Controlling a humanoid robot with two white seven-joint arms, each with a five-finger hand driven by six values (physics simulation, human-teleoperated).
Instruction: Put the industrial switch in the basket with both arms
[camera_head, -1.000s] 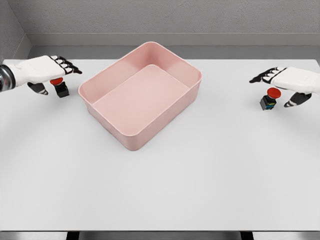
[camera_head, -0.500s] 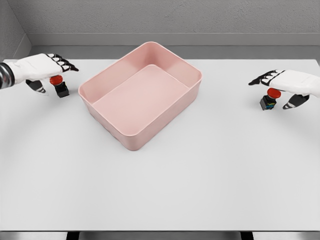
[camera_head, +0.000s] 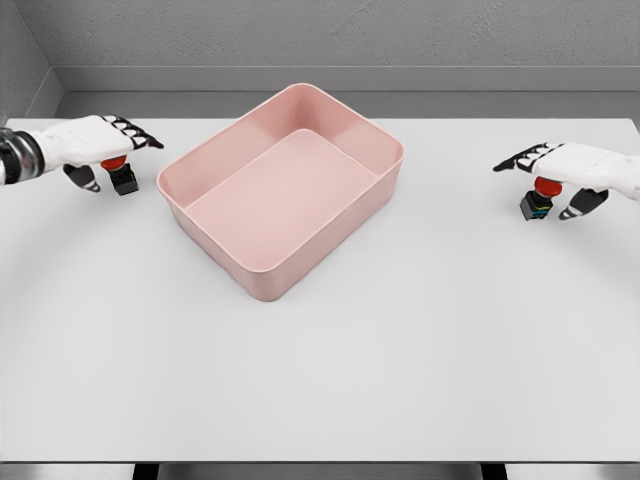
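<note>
Two industrial switches, each a black block with a red mushroom button, stand on the white table. The left switch sits just left of the pink basket. My left hand hovers over it with the fingers spread above the button and the thumb down beside it. The right switch stands far right. My right hand arches over it, fingers stretched toward the basket and thumb beside the switch. Neither hand grips its switch. The basket is empty.
The pink basket lies diagonally at the table's middle back. Behind the table a grey wall rises. The table's front edge runs along the bottom of the view.
Both hands have drawn slightly closer over their switches; the right hand's thumb has moved in toward the right switch. The switches and basket have not moved.
</note>
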